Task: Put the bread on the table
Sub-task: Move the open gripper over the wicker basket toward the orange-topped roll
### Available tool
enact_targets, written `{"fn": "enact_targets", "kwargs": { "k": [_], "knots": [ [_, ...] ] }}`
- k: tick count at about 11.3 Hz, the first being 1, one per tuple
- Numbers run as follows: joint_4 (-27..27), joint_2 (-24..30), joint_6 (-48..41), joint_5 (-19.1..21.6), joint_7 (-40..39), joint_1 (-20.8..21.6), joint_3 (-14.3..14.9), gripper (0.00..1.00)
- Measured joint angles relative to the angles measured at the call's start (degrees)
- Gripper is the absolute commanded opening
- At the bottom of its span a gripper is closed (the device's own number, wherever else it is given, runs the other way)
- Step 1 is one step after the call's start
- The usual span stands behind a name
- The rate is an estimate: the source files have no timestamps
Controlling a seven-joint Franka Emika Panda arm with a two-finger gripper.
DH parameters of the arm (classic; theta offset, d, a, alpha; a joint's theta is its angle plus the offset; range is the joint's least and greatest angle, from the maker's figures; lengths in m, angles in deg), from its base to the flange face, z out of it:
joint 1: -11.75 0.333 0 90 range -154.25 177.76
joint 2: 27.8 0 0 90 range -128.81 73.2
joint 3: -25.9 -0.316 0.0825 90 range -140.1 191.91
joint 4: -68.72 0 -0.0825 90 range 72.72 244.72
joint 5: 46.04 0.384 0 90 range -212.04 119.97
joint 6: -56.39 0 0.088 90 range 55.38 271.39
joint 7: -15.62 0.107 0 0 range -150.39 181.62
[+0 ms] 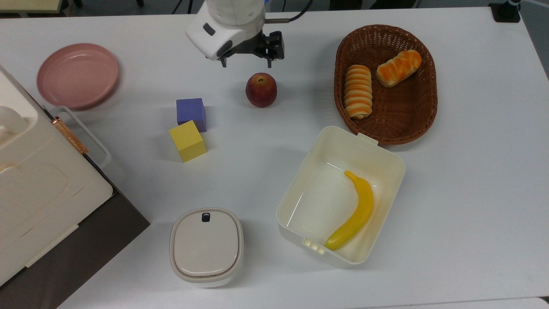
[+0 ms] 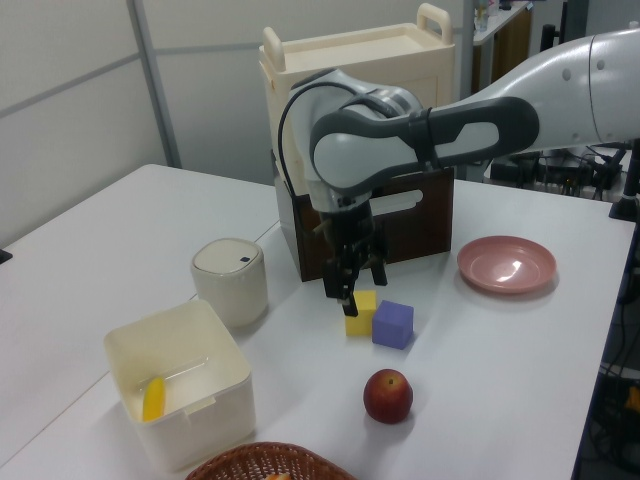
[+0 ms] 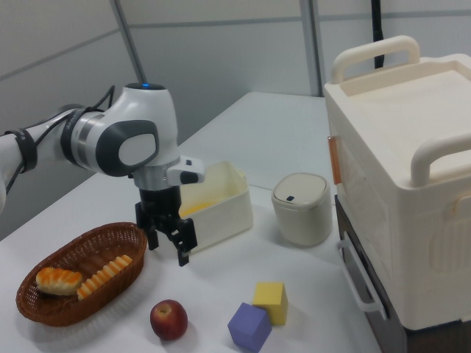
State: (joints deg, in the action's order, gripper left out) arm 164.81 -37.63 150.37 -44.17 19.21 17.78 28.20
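The bread, a stubby loaf with an orange glazed top, lies in the brown wicker basket at the top view's upper right, beside a longer striped roll. In the right view the bread is at the basket's left end. My gripper hangs open and empty over the white table, just above the red apple in the top view and well to the left of the basket. In the right view the gripper is between the basket and the cream bin.
An open cream bin holds a banana. Purple block and yellow block sit left of the apple. A pink plate, a lidded pot and a large cream-and-brown case are on the top view's left.
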Motion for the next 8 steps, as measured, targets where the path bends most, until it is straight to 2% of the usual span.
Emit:
{"fn": "enact_targets", "kwargs": {
  "k": [2, 4, 6, 8],
  "knots": [
    [0.4, -0.7, 0.2, 0.0, 1.4, 3.5, -0.5, 1.0],
    [0.4, -1.9, 2.7, 0.0, 8.7, 7.9, -0.9, 1.0],
    [0.4, -2.7, 3.7, 0.2, 20.5, 12.1, -2.1, 1.0],
    [0.3, -4.0, 3.9, 0.2, 34.7, 15.1, -5.4, 1.0]
  ]
}}
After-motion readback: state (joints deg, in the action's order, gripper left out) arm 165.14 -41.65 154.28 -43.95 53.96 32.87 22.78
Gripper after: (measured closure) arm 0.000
